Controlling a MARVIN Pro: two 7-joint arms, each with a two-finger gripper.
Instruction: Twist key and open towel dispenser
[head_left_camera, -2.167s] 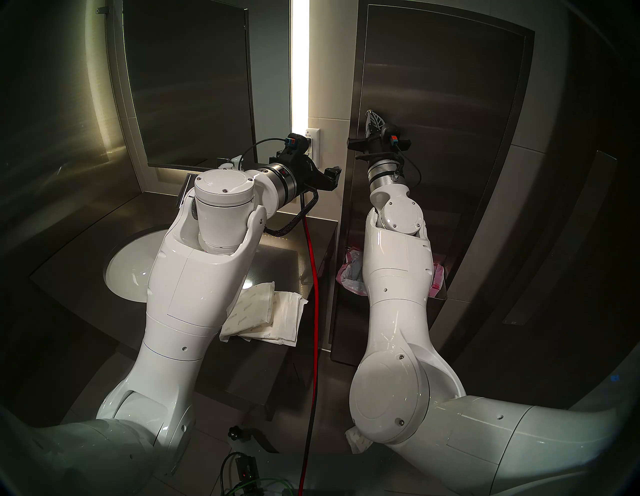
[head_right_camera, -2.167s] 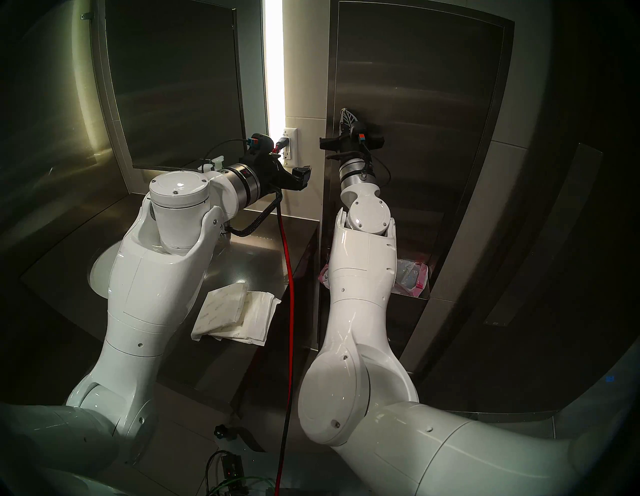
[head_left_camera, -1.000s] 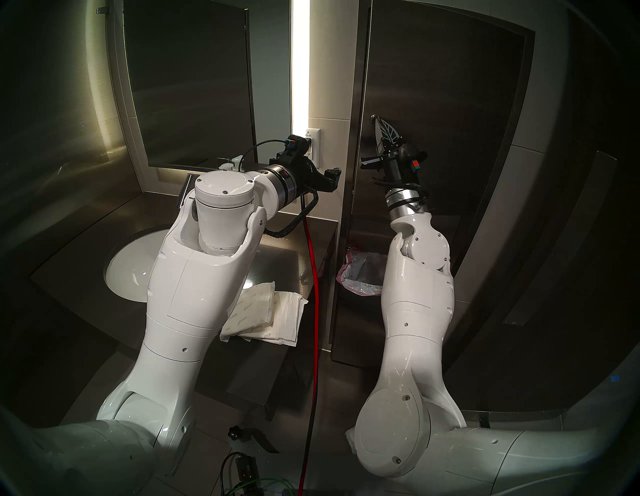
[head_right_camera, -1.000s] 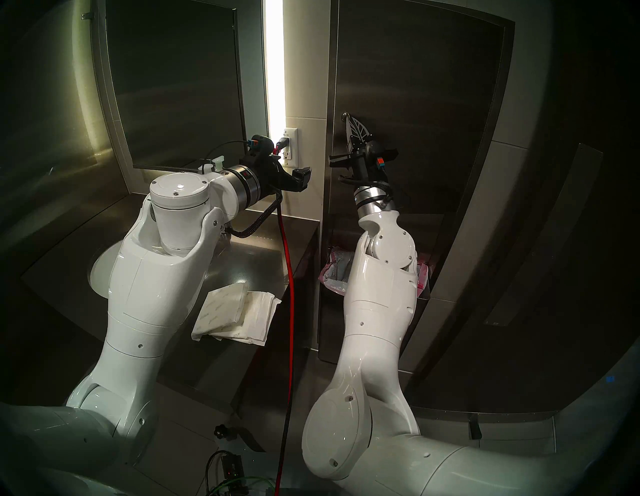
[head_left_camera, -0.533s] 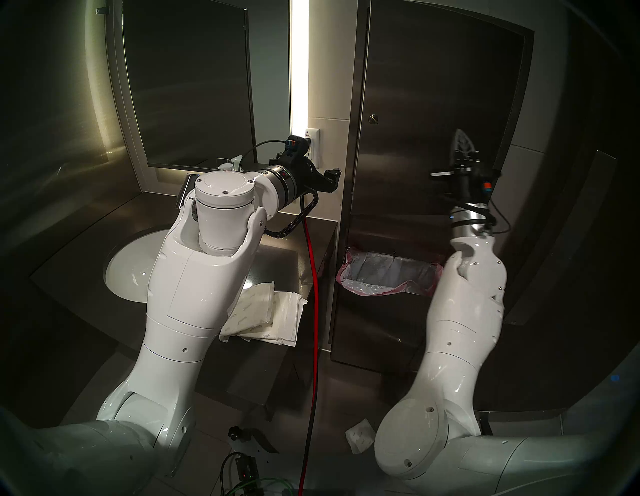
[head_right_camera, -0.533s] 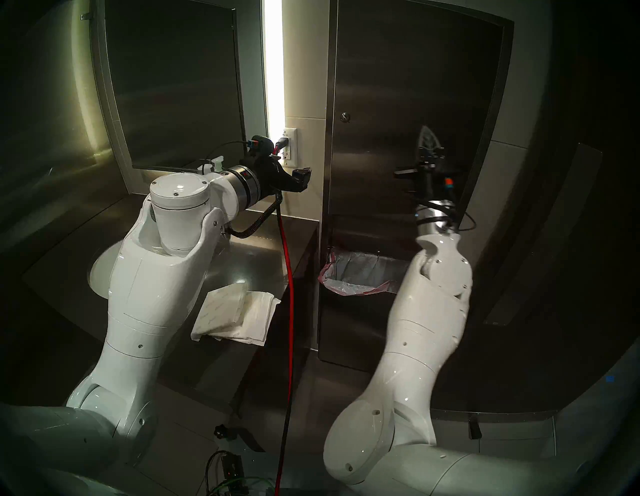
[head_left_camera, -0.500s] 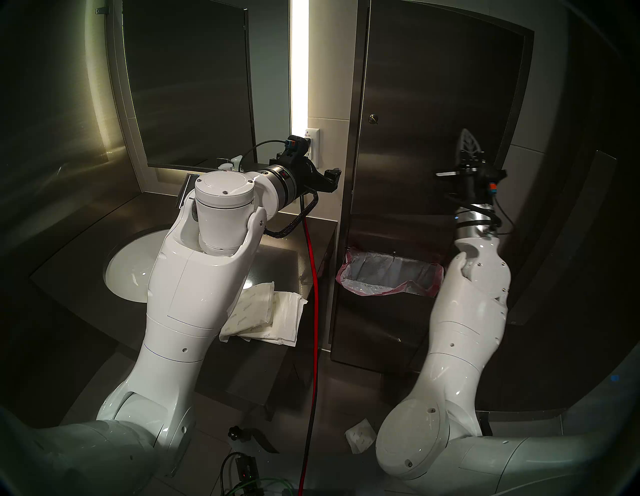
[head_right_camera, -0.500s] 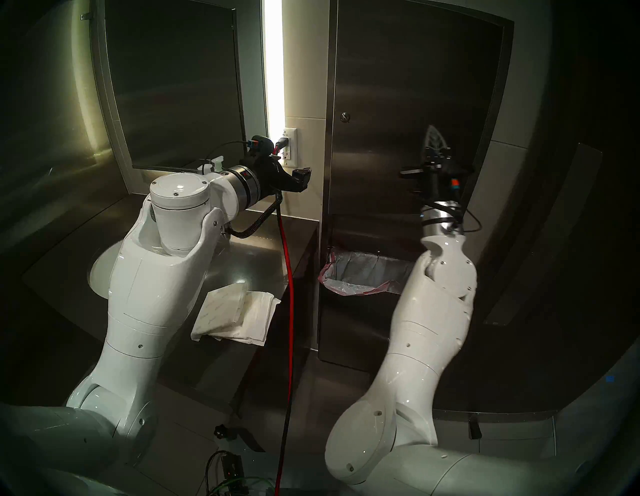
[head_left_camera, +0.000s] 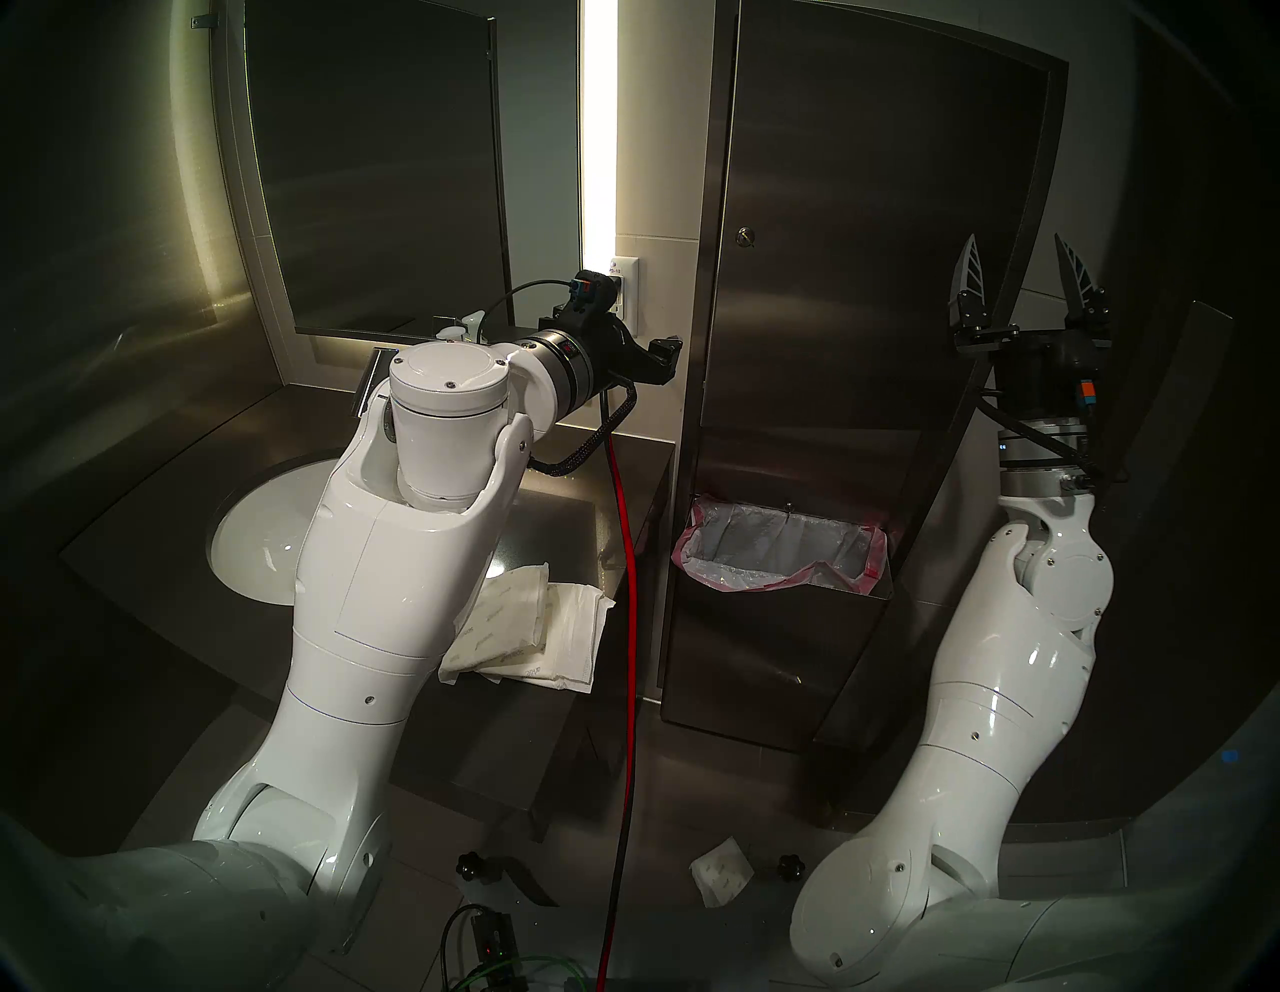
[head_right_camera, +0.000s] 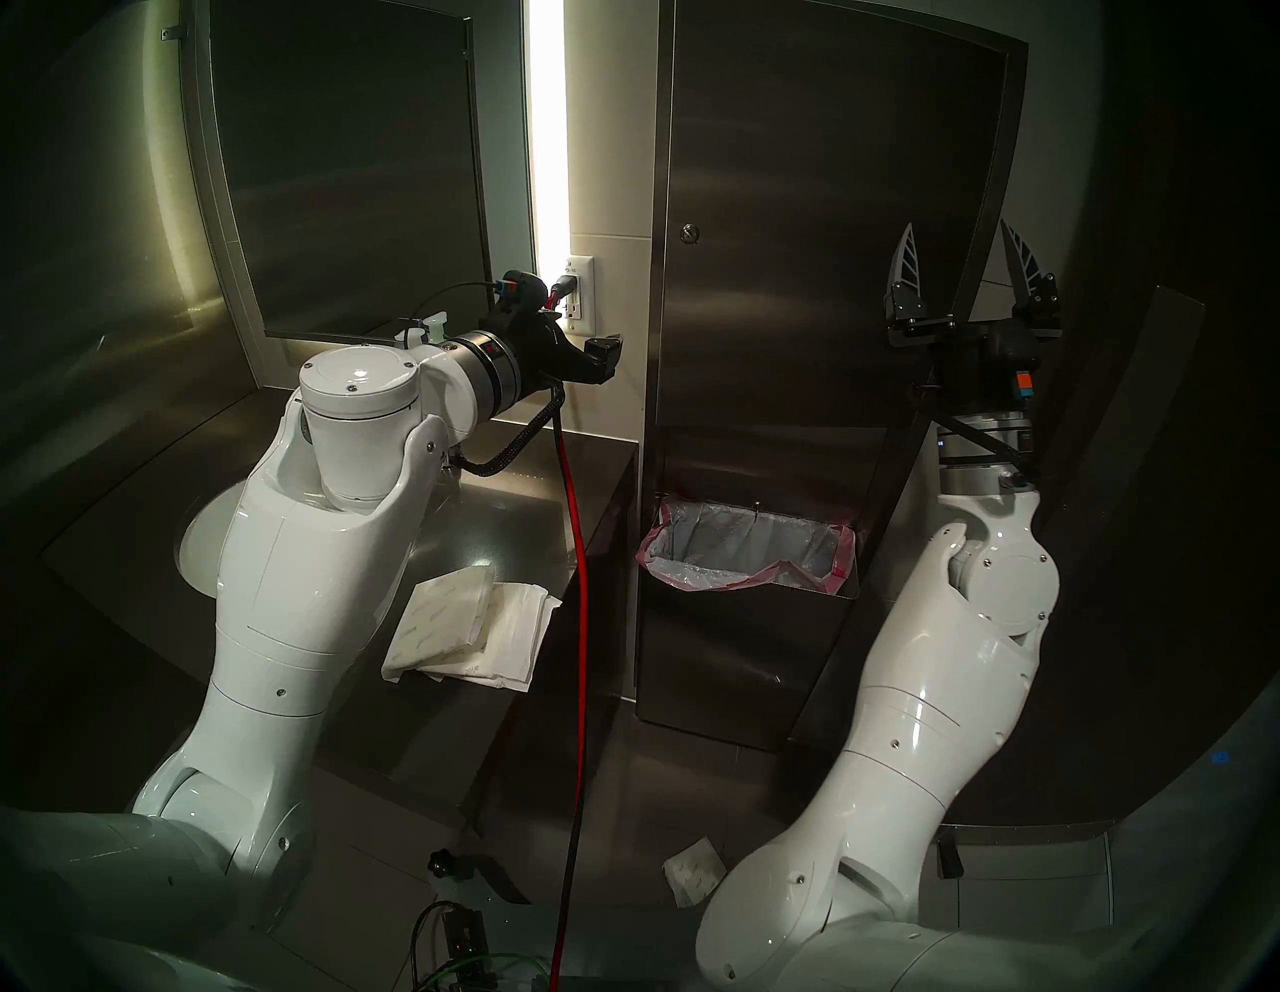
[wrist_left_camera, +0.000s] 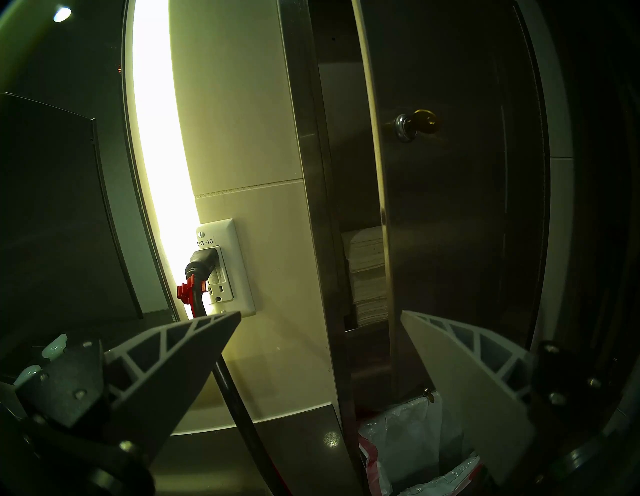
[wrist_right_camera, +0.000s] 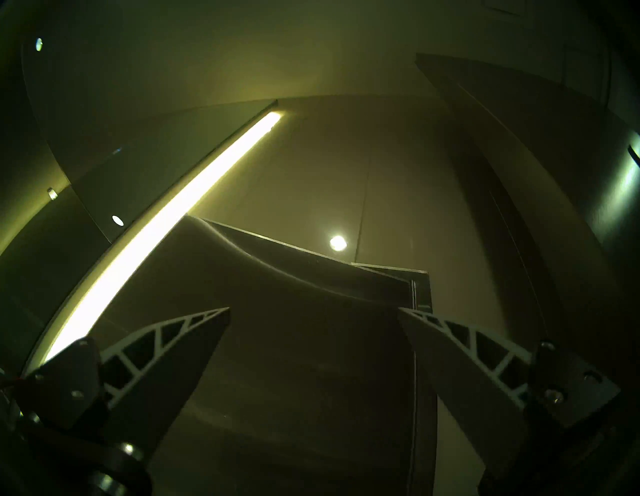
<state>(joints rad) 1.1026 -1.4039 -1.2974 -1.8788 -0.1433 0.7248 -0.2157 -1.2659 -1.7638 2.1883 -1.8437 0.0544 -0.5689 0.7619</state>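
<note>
Now the towel dispenser (head_left_camera: 852, 291) fills the upper right of both head views, its long steel door standing ajar: in the left wrist view a dark gap runs down the middle of the frame between cabinet edge and door, and a stack of white folded towels (wrist_left_camera: 367, 277) shows through it. High on that door, in the upper right of the left wrist view, the key (wrist_left_camera: 427, 121) sits in its small round lock (wrist_left_camera: 401, 126), nothing touching it.

Right of the door in the head views, the right gripper (head_left_camera: 1015, 267) points upward with its jaws spread wide and empty, well apart from the key. Left of the cabinet, at mid-frame, the left gripper (wrist_left_camera: 320, 322) is level, jaws also wide and empty, just beside the door's edge.

Below the door sits a waste bin (head_left_camera: 776, 623) with a pink-edged liner. Lower centre, loose paper towels (head_left_camera: 547, 630) lie on the surface (head_left_camera: 173, 609) beside a white basin (head_left_camera: 256, 547).
</note>
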